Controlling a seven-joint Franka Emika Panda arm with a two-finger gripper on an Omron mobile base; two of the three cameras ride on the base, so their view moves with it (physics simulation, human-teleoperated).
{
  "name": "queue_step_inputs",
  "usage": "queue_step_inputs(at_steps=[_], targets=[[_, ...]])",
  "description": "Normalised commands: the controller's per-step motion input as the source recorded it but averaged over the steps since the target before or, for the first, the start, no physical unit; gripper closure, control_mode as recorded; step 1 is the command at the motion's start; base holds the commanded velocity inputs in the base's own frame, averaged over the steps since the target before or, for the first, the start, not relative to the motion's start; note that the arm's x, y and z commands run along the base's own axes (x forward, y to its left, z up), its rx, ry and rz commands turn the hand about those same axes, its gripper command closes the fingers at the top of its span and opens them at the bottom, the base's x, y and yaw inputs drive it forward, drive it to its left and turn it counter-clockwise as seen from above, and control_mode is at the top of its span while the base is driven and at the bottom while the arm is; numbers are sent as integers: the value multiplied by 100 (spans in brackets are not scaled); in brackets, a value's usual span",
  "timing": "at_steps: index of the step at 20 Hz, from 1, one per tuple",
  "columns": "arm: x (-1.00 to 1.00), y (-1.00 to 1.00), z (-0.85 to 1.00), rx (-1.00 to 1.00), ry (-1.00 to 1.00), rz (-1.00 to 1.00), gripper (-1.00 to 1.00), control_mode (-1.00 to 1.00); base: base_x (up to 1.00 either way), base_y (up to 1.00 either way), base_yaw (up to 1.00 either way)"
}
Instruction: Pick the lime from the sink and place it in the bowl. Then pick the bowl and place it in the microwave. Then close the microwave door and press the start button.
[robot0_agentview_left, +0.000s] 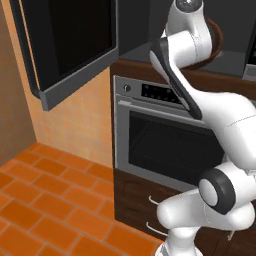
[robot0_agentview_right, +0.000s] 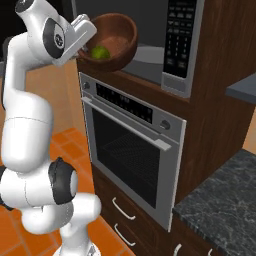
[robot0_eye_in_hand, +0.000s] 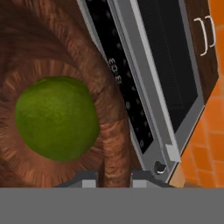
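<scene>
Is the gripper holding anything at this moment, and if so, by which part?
Yes. The gripper holds the bowl by its rim wall, one finger inside and one outside, at the microwave opening. The lime lies loose inside the bowl.

Green lime, reddish-brown wood-grain bowl (thick walls), black microwave door w/ grey edge, orange floor tiles

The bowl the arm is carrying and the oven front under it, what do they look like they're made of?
The bowl looks like turned wood with a dull finish: reddish-brown, with grain rings showing around the lime in the hand view. The oven front looks like brushed steel around dark glass, judging by its pale grey frame; being rendered, neither is certain.
</scene>
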Motion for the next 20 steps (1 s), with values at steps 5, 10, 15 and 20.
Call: queue_step_inputs(at_steps=[5, 10, 15, 20], targets=[[63, -15, 13, 1, -5, 5, 100, -100, 0, 0, 0], [51, -29, 18, 0, -2, 0, 100, -100, 0, 0, 0], [54, -45, 17, 0, 2, 0, 100, -100, 0, 0, 0], [42, -42, 27, 0, 7, 0, 100, -100, 0, 0, 0]])
